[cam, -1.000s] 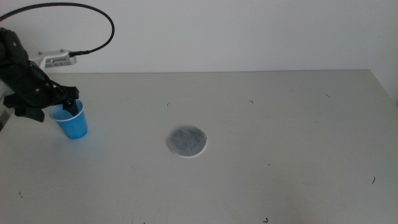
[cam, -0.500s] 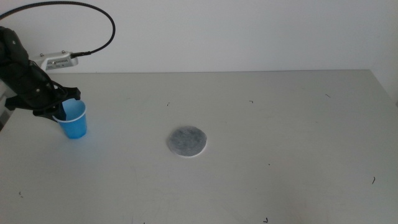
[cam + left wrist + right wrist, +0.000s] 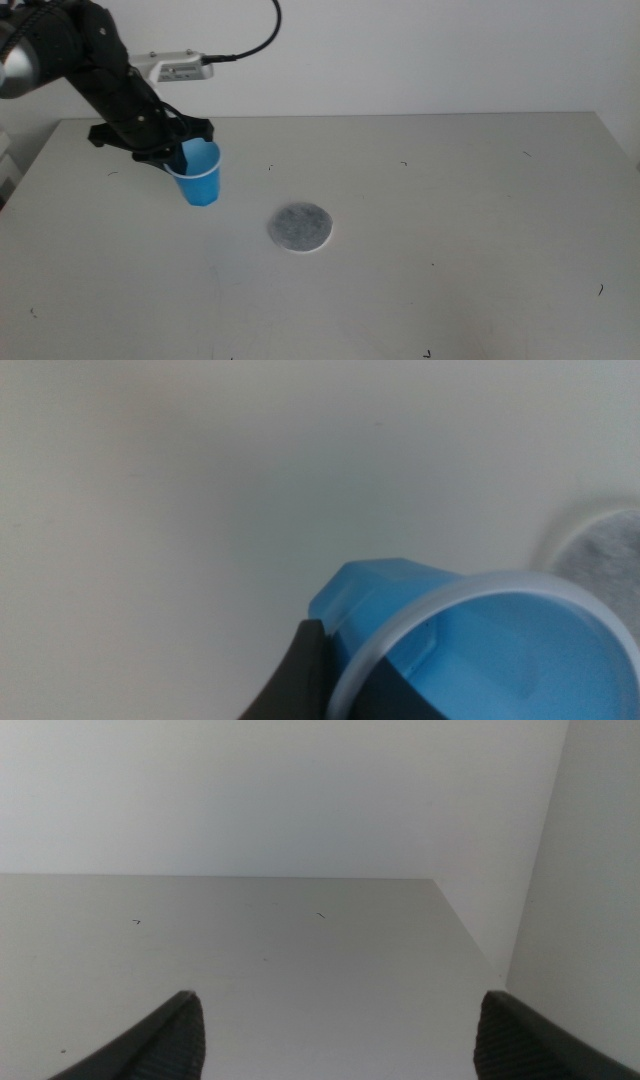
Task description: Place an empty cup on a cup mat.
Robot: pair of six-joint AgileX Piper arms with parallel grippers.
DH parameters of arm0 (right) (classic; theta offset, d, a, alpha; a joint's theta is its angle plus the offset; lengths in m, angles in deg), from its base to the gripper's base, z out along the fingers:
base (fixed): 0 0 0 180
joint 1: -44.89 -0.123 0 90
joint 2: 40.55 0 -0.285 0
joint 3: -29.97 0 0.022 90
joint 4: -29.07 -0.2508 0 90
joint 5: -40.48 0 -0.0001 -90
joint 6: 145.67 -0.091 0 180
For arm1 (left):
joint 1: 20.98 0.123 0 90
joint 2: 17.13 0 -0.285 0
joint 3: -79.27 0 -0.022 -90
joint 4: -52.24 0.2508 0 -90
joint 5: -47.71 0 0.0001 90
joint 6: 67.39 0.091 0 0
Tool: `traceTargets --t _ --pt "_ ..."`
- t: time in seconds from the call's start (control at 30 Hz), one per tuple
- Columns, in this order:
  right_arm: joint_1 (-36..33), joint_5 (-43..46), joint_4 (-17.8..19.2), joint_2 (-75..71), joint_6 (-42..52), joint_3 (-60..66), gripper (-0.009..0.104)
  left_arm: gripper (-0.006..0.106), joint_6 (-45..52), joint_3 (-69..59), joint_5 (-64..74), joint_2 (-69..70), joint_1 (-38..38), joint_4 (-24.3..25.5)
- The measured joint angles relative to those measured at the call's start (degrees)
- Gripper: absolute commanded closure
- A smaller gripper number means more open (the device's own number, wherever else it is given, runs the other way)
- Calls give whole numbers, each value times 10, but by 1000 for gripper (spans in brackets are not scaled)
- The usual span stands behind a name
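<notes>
The left tool (image 3: 181, 158) has the cup (image 3: 200, 173) pinched by its rim, one jaw inside the mouth and one outside — that is how the left wrist view reads, with a dark jaw pressed against the blue wall. The cup hangs upright or close to it, over the left half of the counter (image 3: 470, 200), nearer the far edge than the near one. Whether its base clears the surface I cannot say for sure, though it looks lifted.

The mat (image 3: 300, 227) lies flat near the middle of the counter, apart from the cup and a little nearer the front edge. In the wrist view it shows as a grey patch (image 3: 605, 540) just past the cup's rim (image 3: 470, 605), so the line of travel is already good.

Now the carry — the job is to bring the cup's base over the centre of the mat, not its rim. The mat is only slightly wider than the cup, so there is little margin. A rim pinch lets a light cup swing, so slow and level is the way, then straight down until the base sits flat, and only then release.

The right tool (image 3: 335, 1025) waits with its jaws spread wide, holding nothing, facing the counter's far right corner.
</notes>
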Motion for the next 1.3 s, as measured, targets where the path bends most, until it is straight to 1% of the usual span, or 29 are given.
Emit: traceTargets --t 0.27,0.4,0.57,0.83,0.97,1.13,1.23,1.3 --pt "0 0 0 0 0 0 1 100 -17 0 -41 -1 -123 1" --pt "0 0 0 0 0 0 1 100 -26 2 -63 -12 -159 5" --pt "0 0 0 0 0 0 1 100 -28 2 -90 -36 -180 6" --pt "0 0 0 0 0 0 1 100 -28 2 -94 -65 -183 2" --pt "0 0 0 0 0 0 1 97 -28 2 -92 -68 -183 5" --pt "0 0 0 0 0 0 1 71 -28 2 -91 -68 -183 7" --pt "0 0 0 0 0 0 1 49 -28 2 -90 -68 -183 5" --pt "0 0 0 0 0 0 1 32 -24 2 -86 -68 -183 3"
